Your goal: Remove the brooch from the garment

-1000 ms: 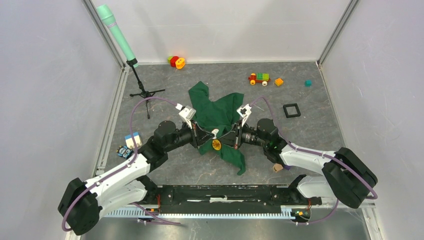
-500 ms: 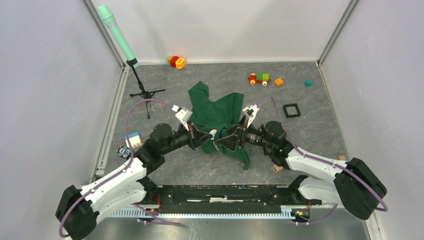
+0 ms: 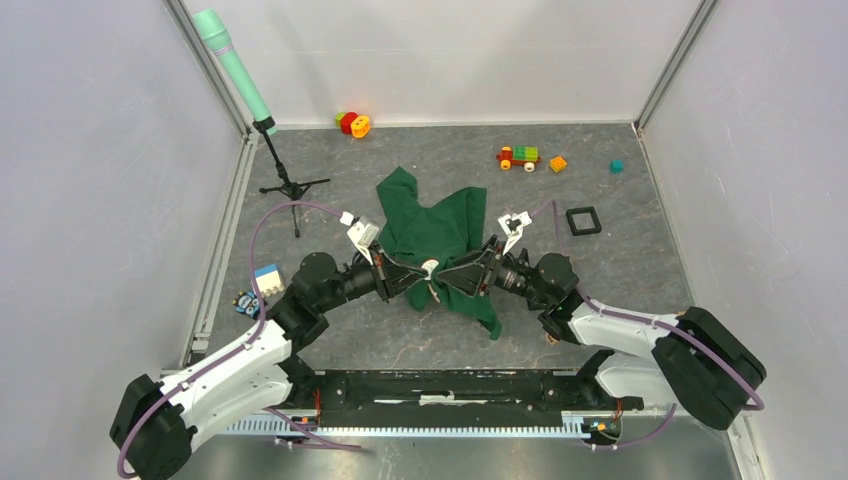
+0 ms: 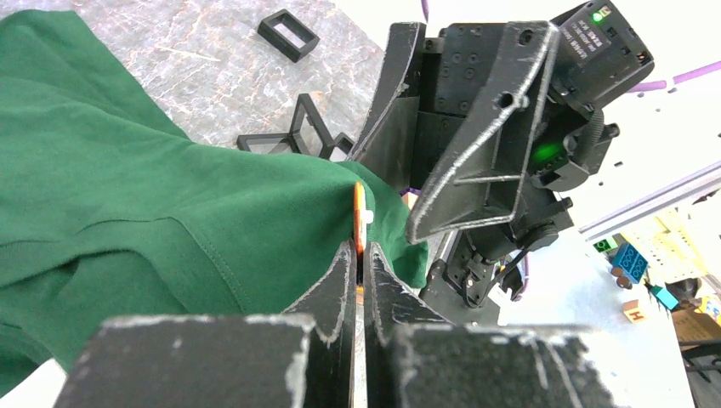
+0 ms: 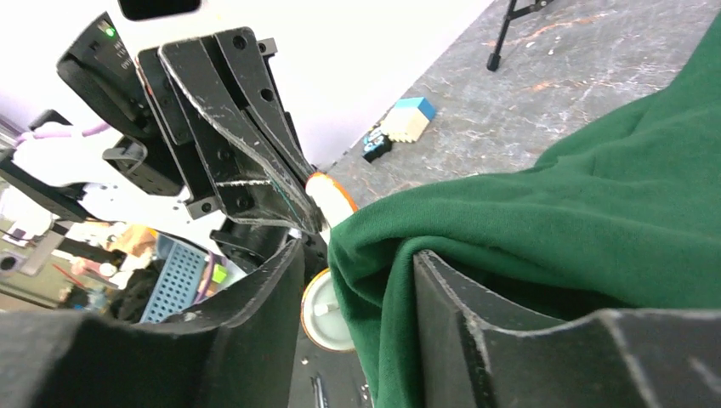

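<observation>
The left gripper is pinched shut on the brooch, edge-on at centre frame against a fold of the green garment. The right gripper stands apart astride that fold. The pull-off seems in hand; next the right should clamp cloth while the left draws away. The fastening is hidden; the orange-rimmed disc lower down may be its backing.

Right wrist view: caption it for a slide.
Open right gripper straddles a fold of green garment; shut left gripper pinches the brooch.
</observation>
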`<action>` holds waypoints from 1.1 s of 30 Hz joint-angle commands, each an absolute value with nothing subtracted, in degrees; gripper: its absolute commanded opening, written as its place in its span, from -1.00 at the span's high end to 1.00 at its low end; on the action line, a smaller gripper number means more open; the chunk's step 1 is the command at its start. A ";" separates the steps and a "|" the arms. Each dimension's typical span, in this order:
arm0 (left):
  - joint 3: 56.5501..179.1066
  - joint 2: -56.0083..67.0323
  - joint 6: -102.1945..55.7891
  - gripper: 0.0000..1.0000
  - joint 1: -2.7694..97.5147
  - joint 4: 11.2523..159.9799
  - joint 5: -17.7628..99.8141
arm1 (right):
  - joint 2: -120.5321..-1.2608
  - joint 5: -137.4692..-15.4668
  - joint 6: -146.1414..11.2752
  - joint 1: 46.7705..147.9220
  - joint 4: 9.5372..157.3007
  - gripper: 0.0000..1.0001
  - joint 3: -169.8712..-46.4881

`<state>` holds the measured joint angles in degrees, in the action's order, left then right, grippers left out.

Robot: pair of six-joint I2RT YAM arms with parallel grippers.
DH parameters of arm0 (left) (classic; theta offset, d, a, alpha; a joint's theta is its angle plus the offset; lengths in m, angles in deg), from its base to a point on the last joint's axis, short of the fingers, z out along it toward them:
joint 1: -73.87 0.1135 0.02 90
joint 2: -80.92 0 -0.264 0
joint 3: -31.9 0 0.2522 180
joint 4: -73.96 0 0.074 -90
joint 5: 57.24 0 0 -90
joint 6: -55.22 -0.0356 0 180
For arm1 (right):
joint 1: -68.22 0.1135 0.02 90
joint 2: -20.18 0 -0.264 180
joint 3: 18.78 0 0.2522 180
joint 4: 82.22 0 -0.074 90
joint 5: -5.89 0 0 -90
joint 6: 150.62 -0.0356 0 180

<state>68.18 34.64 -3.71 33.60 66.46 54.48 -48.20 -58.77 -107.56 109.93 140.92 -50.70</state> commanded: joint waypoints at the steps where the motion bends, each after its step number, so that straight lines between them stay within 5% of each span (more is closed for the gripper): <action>1: 68.21 35.46 -1.85 0.95 33.52 60.21 57.24 | -50.63 -58.42 -114.33 109.76 153.57 0.02 -50.36; 16: 68.31 35.28 -3.07 0.95 33.50 60.31 57.72 | -54.64 -57.38 -115.66 109.79 154.38 0.45 -52.02; 33: 69.21 31.25 -3.89 0.95 33.53 59.26 60.05 | -56.45 -59.91 -111.05 110.33 145.33 0.54 -54.99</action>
